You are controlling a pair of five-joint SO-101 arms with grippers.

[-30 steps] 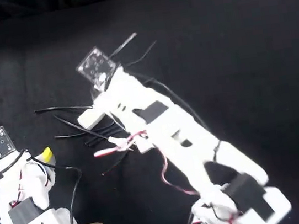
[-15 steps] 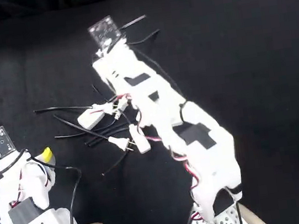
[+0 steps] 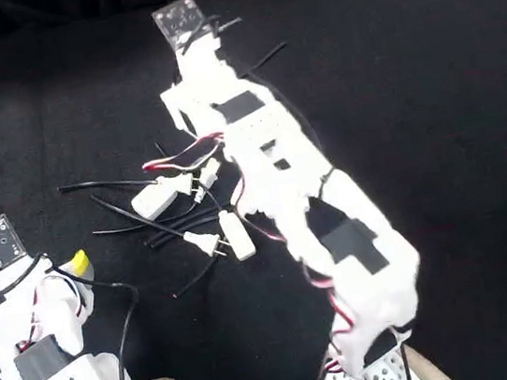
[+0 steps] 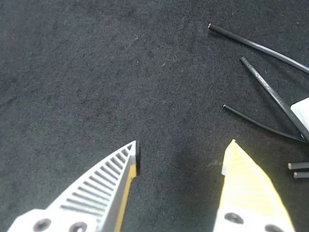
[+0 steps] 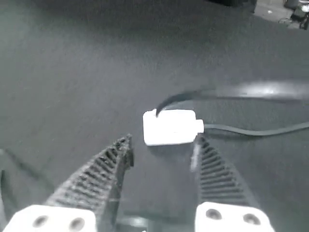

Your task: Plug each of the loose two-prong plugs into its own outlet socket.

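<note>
I judge nothing is plugged in yet: one plug (image 3: 237,235) lies loose on the bench (image 3: 427,80), prongs bare. My right tool (image 5: 162,141), about half open, faces a white corded block (image 5: 169,127); my left tool (image 4: 183,142) hangs wide over bare bench.

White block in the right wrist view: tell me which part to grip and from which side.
Grip the white block by its two long sides, mid-body, from above. It lies flat on the cloth with a cord leaving one short end, so the ends are poor holds. Its length spans the open right gripper's gap, so turn the wrist first, probably.
</note>
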